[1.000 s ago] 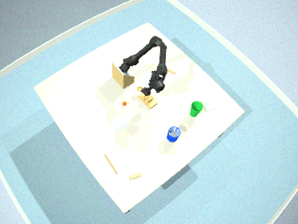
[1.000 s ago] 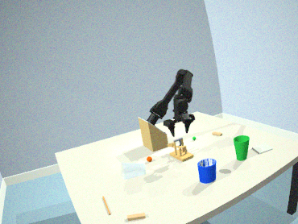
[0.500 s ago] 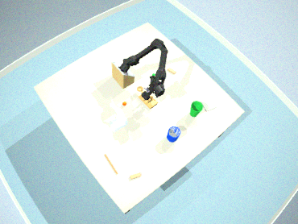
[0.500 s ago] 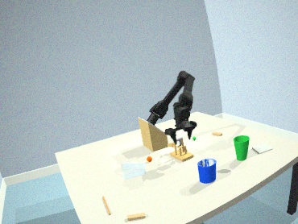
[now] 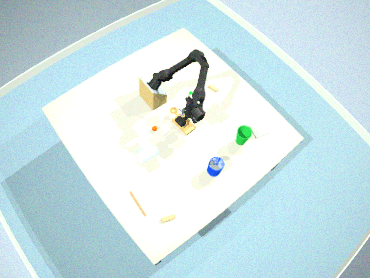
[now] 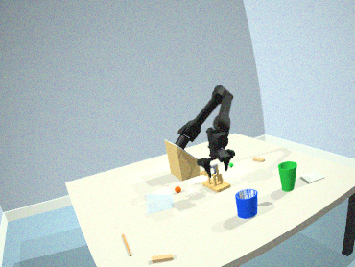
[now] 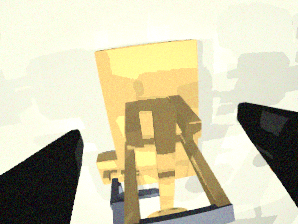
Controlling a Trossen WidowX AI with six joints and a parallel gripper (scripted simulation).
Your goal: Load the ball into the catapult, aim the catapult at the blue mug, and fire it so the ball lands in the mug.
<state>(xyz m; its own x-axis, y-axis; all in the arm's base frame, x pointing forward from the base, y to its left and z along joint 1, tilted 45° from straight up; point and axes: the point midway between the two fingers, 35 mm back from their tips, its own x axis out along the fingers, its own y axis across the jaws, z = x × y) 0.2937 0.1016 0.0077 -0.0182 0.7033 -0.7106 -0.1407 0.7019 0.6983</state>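
The wooden catapult [image 5: 189,129] [image 6: 217,186] [image 7: 150,60] stands mid-table, its flat base toward the mugs and its arm's round cup [image 5: 174,110] toward the robot side. My gripper [image 5: 190,120] [image 6: 219,172] [image 7: 162,123] is open and empty, low over the catapult, with a finger on each side of its frame in the wrist view. An orange ball [image 5: 154,128] [image 6: 177,189] lies on the table beside the catapult, outside the fingers. The blue mug [image 5: 215,167] [image 6: 247,205] stands upright beyond the base end. The catapult's cup is mostly cut off in the wrist view.
A green cup [image 5: 243,135] [image 6: 288,177] stands near the blue mug. A small green ball [image 5: 191,93] [image 6: 231,165] lies behind the gripper. A tall wooden wedge [image 5: 150,95] [image 6: 179,163] stands near the arm's base. A pale blue piece [image 5: 147,153] [image 6: 159,204] and a stick [image 5: 137,203] [image 6: 127,245] lie farther off.
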